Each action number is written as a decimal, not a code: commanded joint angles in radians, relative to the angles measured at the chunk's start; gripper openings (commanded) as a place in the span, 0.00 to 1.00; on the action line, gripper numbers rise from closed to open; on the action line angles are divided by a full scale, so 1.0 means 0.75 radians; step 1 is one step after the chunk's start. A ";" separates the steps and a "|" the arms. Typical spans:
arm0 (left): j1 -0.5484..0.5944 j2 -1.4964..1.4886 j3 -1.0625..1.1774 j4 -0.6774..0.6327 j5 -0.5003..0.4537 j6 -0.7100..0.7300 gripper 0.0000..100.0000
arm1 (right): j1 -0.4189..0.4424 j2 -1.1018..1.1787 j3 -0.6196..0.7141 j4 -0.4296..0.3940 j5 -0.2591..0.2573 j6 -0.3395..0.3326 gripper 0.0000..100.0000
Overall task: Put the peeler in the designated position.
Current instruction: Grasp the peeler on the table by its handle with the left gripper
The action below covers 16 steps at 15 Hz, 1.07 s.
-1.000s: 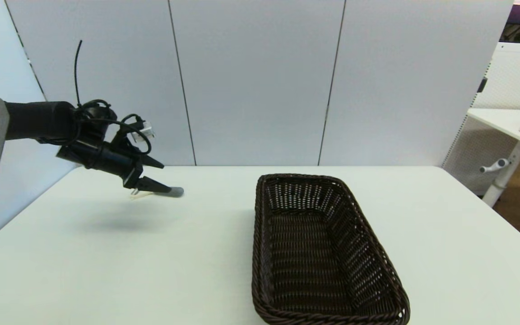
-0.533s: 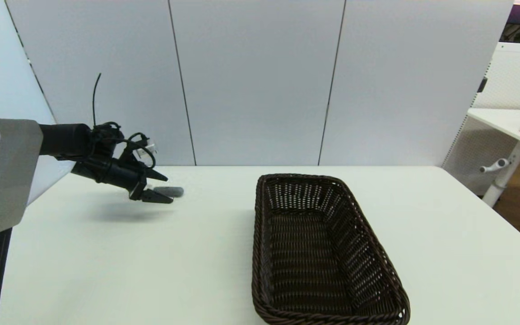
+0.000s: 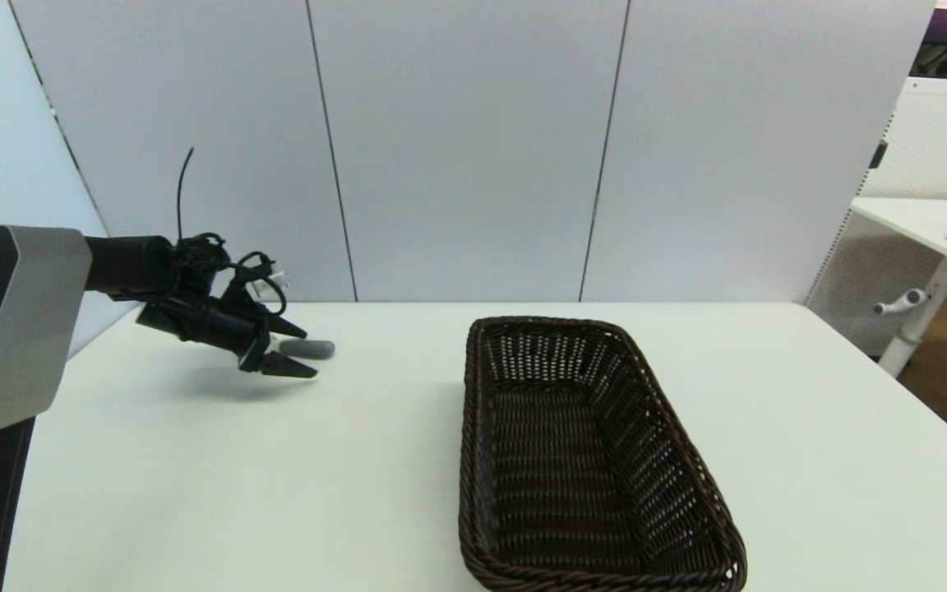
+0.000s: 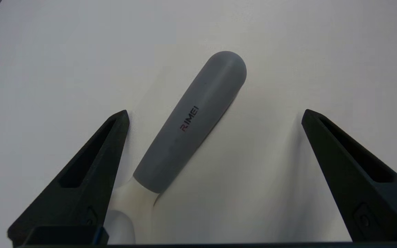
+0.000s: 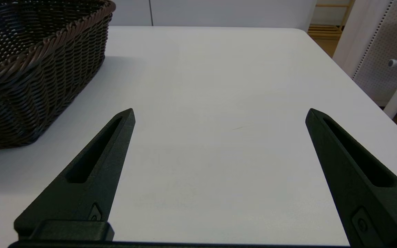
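The peeler's point(image 4: 191, 124) forked head and blade ran off the left wrist view's edge; in the head view the left gripper point(image 3: 297, 352) covered all but the handle's end.

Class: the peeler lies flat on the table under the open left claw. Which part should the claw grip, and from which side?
Probably the rounded grey handle of the peeler, from above, closing across its width. It lies flat and bare between the left claw's open fingers, while the white head is partly hidden.
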 commanded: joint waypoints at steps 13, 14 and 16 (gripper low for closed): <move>-0.004 0.003 -0.001 0.007 -0.007 0.000 1.00 | 0.000 0.000 0.000 -0.001 0.000 -0.001 1.00; -0.004 0.003 -0.001 0.007 -0.007 0.000 1.00 | 0.000 0.002 0.000 -0.001 0.000 -0.001 1.00; -0.004 0.003 -0.001 0.007 -0.007 0.000 1.00 | 0.000 0.000 0.000 -0.001 0.003 -0.001 1.00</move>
